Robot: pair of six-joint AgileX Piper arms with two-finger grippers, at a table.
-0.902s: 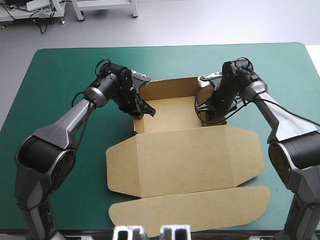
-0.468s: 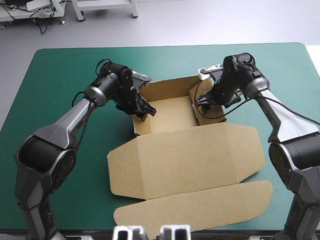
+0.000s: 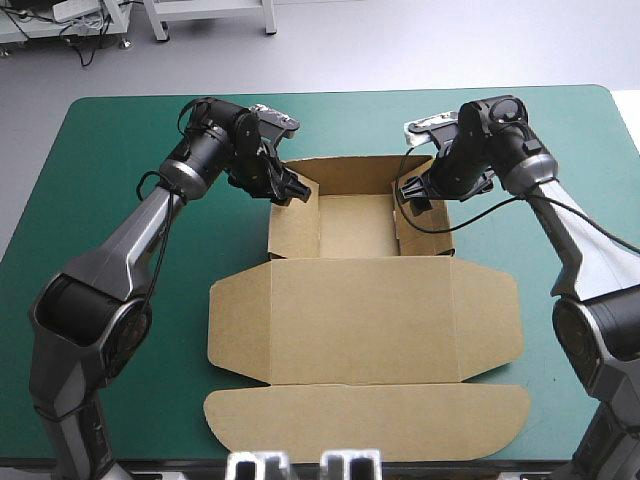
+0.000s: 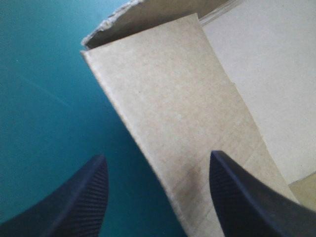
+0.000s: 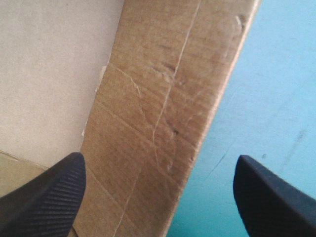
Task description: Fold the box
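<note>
Spreading across the middle of the teal-green counter (image 3: 110,140), the brown box (image 3: 352,228) lies part-formed: an open tray on the far side, its broad lid (image 3: 365,320) flat toward the near edge and a curved tuck flap (image 3: 365,422) nearest of all. The board looks light and stiff, likely to bend cleanly only along its scored creases and to slide on the cover if pushed, so a hold on a wall's top edge, near a corner, seems soundest. Bare counter surrounds it on all but the near side, leaving ample room to work. The left side wall (image 3: 293,225) and right side wall (image 3: 420,232) stand raised but lean a little. The left hand (image 3: 298,190) hovers over its wall's far end, fingers (image 4: 84,197) well apart, gripping nothing; the right hand (image 3: 408,190) does likewise, spread wide over its own wall.
</note>
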